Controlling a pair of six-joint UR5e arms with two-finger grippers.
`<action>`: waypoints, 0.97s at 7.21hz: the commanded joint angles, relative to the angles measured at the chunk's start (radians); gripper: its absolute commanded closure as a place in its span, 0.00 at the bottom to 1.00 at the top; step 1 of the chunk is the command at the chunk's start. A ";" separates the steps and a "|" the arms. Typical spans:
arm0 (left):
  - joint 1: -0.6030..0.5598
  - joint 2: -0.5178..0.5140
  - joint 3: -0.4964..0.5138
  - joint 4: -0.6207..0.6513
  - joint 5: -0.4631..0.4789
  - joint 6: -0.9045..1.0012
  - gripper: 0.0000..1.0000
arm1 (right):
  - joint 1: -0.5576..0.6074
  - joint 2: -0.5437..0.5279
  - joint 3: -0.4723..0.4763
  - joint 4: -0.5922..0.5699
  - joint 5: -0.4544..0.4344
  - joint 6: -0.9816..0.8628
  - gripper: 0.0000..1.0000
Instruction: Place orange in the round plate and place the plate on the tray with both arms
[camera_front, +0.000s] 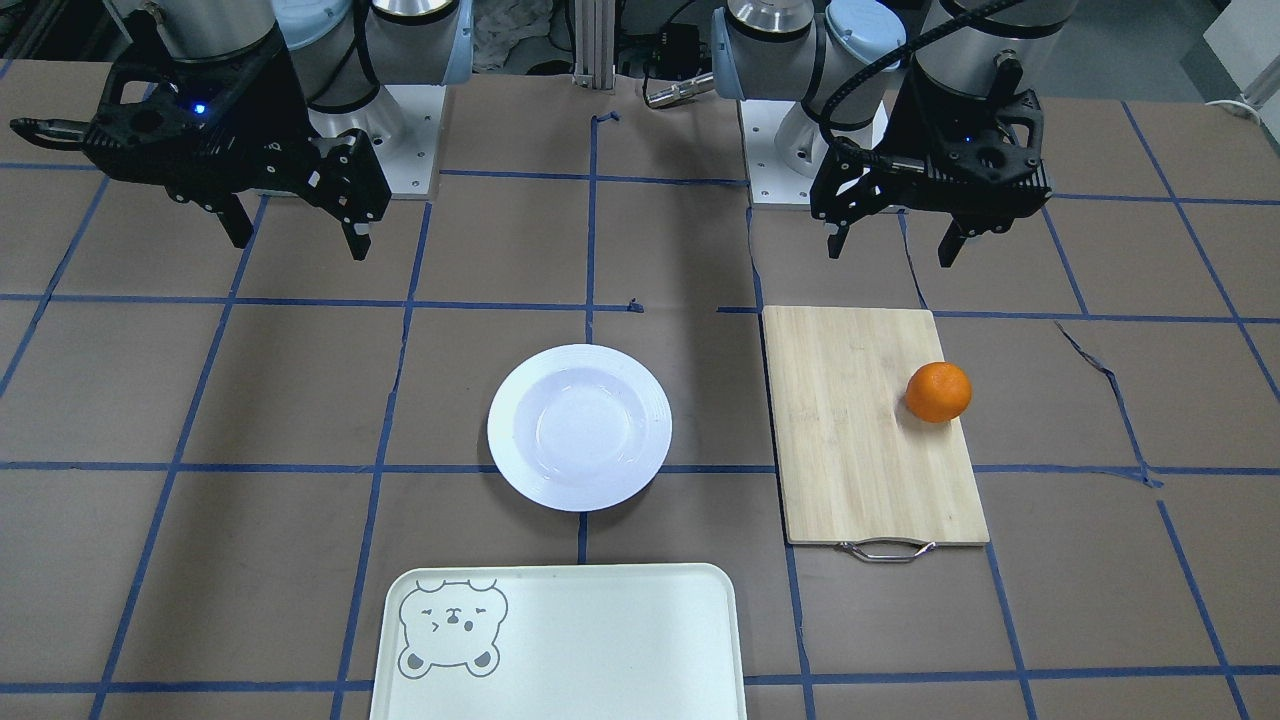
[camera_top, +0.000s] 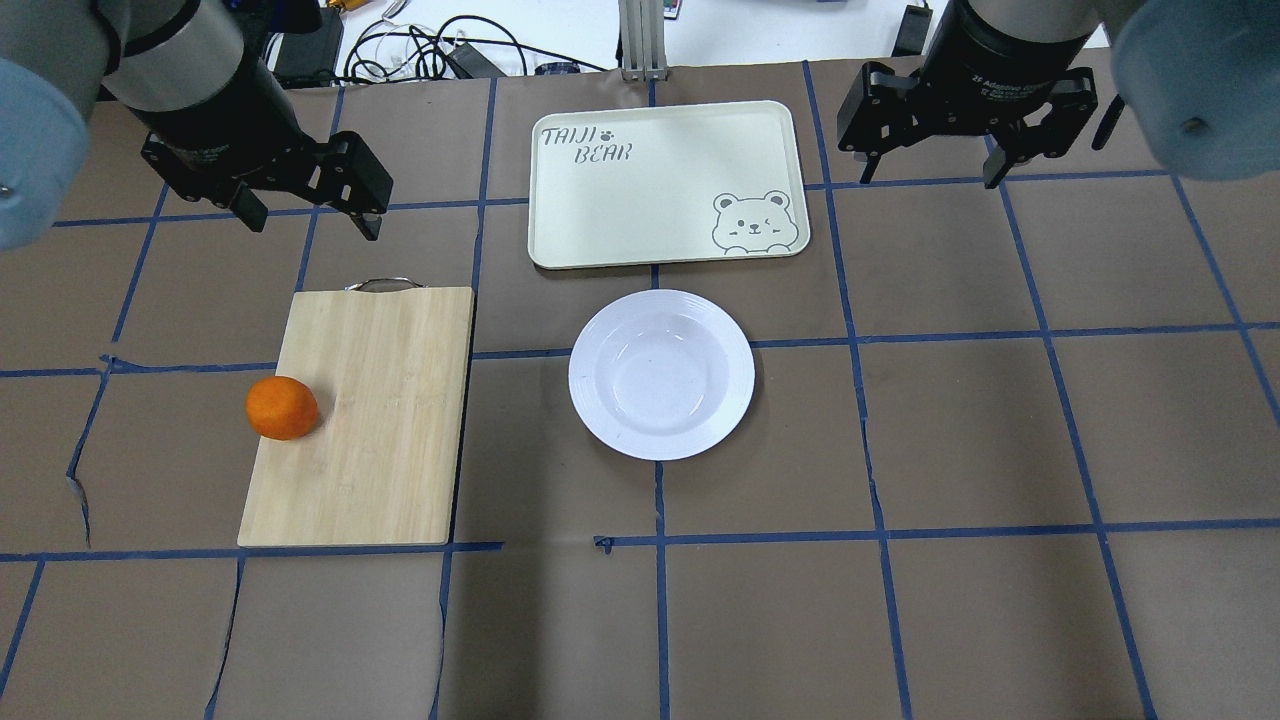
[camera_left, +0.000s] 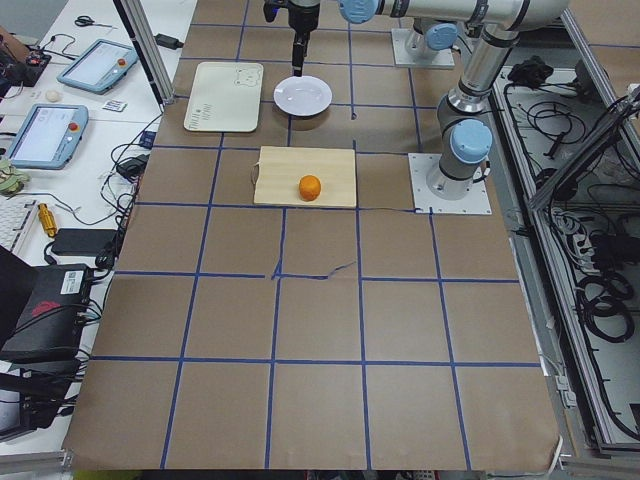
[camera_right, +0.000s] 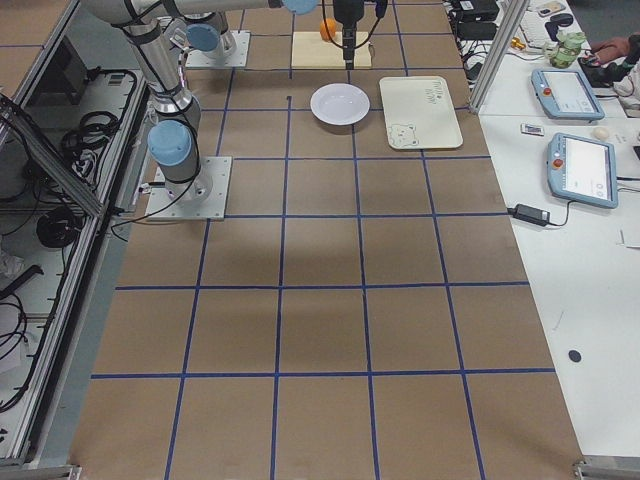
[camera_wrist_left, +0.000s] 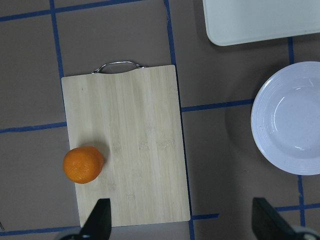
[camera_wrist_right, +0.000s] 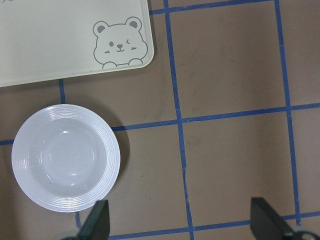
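The orange rests on the outer long edge of a bamboo cutting board, on my left side. At the table's middle lies the round plate, white and with nothing in it. Just beyond it is the mint-cream tray, its bear face at the corner nearest the plate. My left gripper hangs open above the table near the board. My right gripper hangs open to the right of the tray. Neither holds anything. The left wrist view shows the orange and the plate.
The cutting board has a metal handle on its far short end. Brown paper with blue tape lines covers the table. Beyond the far edge are cables, tablets and a pole. Each arm's base plate is bolted on at the near side.
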 joint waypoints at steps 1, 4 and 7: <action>0.003 -0.010 -0.001 -0.001 -0.001 0.001 0.00 | 0.001 0.000 0.000 0.001 0.000 0.000 0.00; 0.069 -0.057 -0.066 -0.001 -0.001 0.040 0.00 | -0.001 0.000 0.000 0.002 0.000 0.000 0.00; 0.127 -0.126 -0.270 0.203 0.168 0.091 0.00 | 0.001 0.000 0.000 0.002 -0.002 0.000 0.00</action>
